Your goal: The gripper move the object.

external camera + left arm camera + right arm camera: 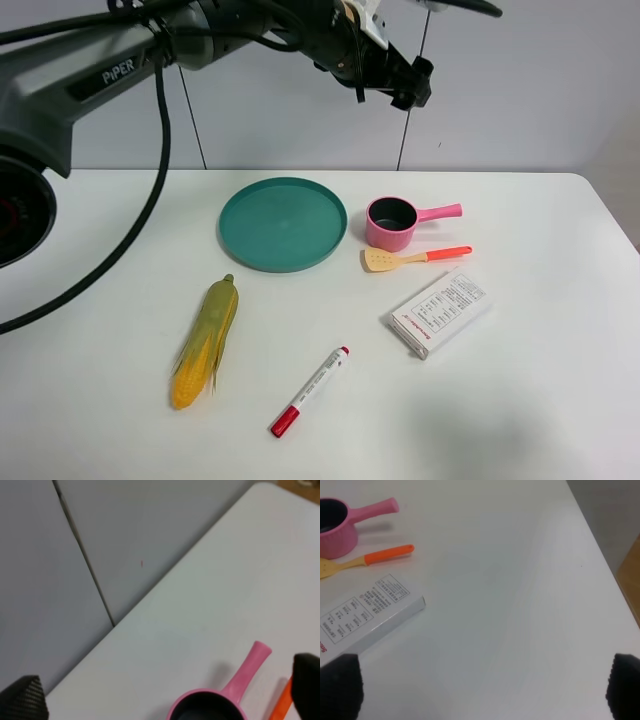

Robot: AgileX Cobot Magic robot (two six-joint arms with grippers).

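The small pink toy saucepan, dark inside with a short straight pink handle, stands upright on the white surface. It lies below the left fingers and well apart from them. In the left wrist view it shows low in the gap between the two. Those fingers are spread wide and hold nothing.

We judge the pan to be light, stiff moulded plastic with a smooth, rather slippery skin, and not fragile. The round wall would likely slide out of a squeeze across the bowl. We would take it either by the handle close to the bowl, or by the rim with one finger inside and one outside. The handle points away from the green round plate.

The yellow slotted spatula with an orange handle lies just beside the pan, and we cannot tell whether they touch. A low approach from that side might nudge it.

The white printed carton lies beyond the spatula, ahead of the right fingers. These are also parted wide and empty, well apart from the pan. The yellow corn cob in its green husk and the red-capped white marker lie well apart from both pairs.
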